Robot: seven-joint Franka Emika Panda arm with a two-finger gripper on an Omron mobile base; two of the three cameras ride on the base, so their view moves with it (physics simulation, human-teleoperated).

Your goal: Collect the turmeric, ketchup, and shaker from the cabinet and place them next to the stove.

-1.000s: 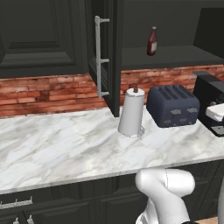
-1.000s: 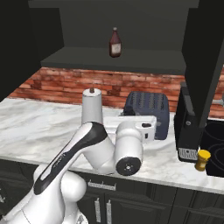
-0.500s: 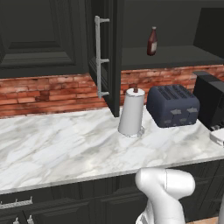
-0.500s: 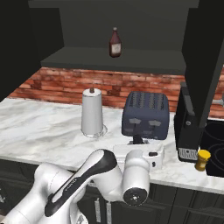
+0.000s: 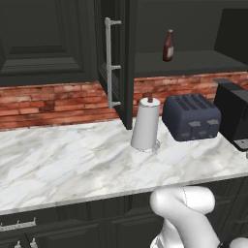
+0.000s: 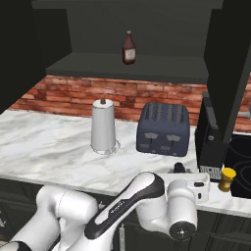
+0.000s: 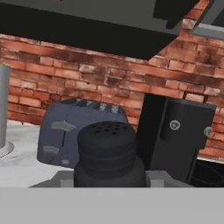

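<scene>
1. The gripper (image 6: 179, 168) is hanging low over the front edge of the marble counter (image 5: 72, 164), at the end of the white arm (image 6: 132, 201) seen in the right base view.
2. Its jaws are clamping the shaker (image 7: 107, 148): in the hand view the dark, ribbed body with its perforated top is sitting right at the finger line; in the right base view only its dark tip (image 6: 180, 167) is showing above the hand.
3. The turmeric (image 6: 226, 179) is standing on the counter just to the right of the gripper, near the dark stove top (image 6: 240, 166).
4. The ketchup (image 6: 129, 47) is standing upright on the shelf of the cabinet (image 5: 118, 58), high above and to the left of the gripper; the same bottle is appearing in the left base view (image 5: 168, 46).
5. The cabinet door is standing open, its silver bar handle (image 5: 110, 63) facing the left base camera.
6. The dark blue toaster (image 6: 163, 128) is sitting directly beyond the gripper, against the brick wall (image 6: 98, 95); in the hand view it (image 7: 74, 131) is lying behind the shaker.
7. The paper towel roll (image 6: 103, 126) is standing upright beyond and to the left of the gripper, apart from the toaster.
8. A black appliance (image 7: 177, 140) is standing beyond and to the right of the gripper, beside the toaster.
</scene>
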